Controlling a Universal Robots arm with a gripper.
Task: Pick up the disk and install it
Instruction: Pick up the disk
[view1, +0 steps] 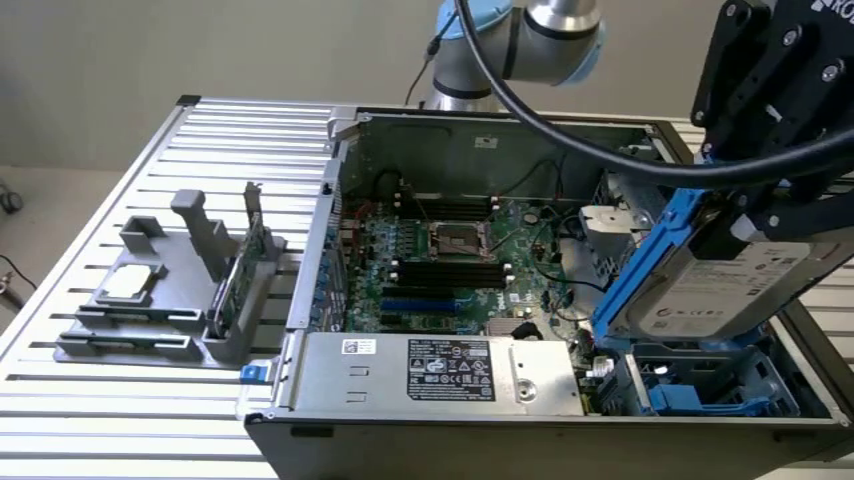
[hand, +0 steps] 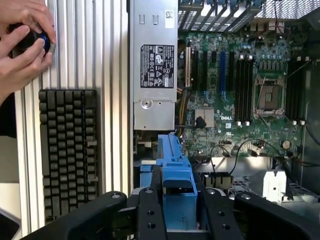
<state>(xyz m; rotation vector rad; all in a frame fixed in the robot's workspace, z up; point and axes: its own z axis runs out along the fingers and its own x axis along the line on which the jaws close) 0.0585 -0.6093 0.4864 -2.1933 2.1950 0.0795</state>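
**A:** Where's the disk (view1: 727, 285) right now?

**B:** In the air, touching nothing but the claw (view1: 754, 225). It hangs tilted over the computer case (view1: 467, 130), at the near corner on the exterior view's right. The drive bay (view1: 707, 390) sits just under it.

**A:** And the claw itself?

**B:** Part-way closed and clamped on the disk from above, one finger to each side. In the wrist view the fingers (hand: 150, 210) flank a blue rail (hand: 175, 165).

**A:** So what matters for this step?

**B:** Squaring it up, I'd say. The disk leans with one end lower than the other, and the bay looks like a snug fit. I'd level it, line the rails up with the bay's sides, and go down slowly.

**A:** Anything in the way?

**B:** Loose cables (view1: 571, 292) lie between the bay and the motherboard (view1: 441, 250), and they could snag the lower rail. The power supply (view1: 441, 365), along the case's near edge, is just beside the bay too.

**A:** How's the grip?

**B:** It looks firm, but it seems to hold one end only, so a bump could twist the disk.
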